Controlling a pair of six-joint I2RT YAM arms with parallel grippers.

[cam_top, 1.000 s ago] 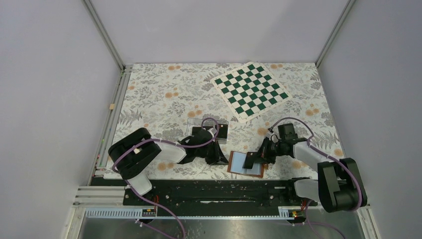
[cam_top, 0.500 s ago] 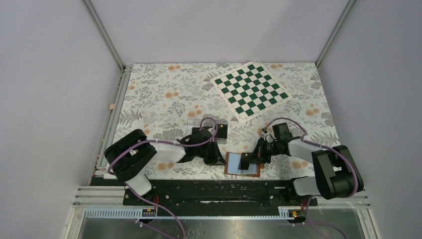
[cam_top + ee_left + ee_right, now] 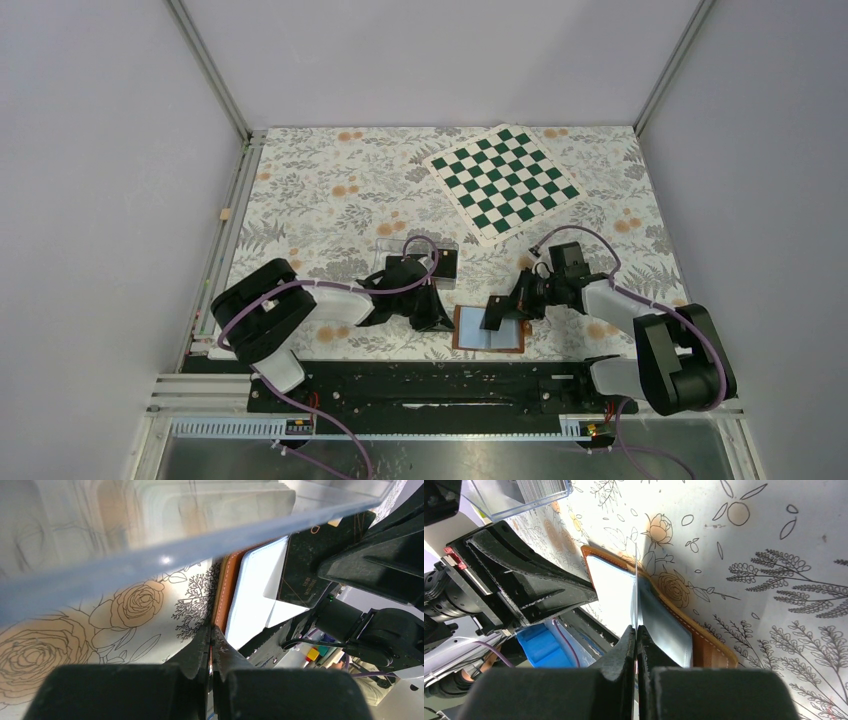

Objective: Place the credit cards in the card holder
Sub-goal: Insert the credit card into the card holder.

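The card holder (image 3: 489,338) lies open near the front edge, tan-brown leather with pale blue sleeves. My left gripper (image 3: 443,321) is shut on its left leather edge; in the left wrist view the jaws (image 3: 212,631) pinch the brown cover (image 3: 223,592). My right gripper (image 3: 507,309) is shut on a dark credit card (image 3: 494,311), held tilted over the sleeves. In the right wrist view the card (image 3: 636,587) shows edge-on between the fingers, over the open card holder (image 3: 704,647). More dark cards (image 3: 443,264) stand in the clear box.
A clear plastic box (image 3: 415,252) sits just behind my left gripper and crosses the top of the left wrist view (image 3: 200,545). A green-and-white chessboard (image 3: 505,183) lies at the back right. The black rail (image 3: 430,385) runs along the front edge.
The card holder has slid a little to the left. My right gripper has moved left with the card, which still sits over the sleeves. The left gripper has kept its hold.
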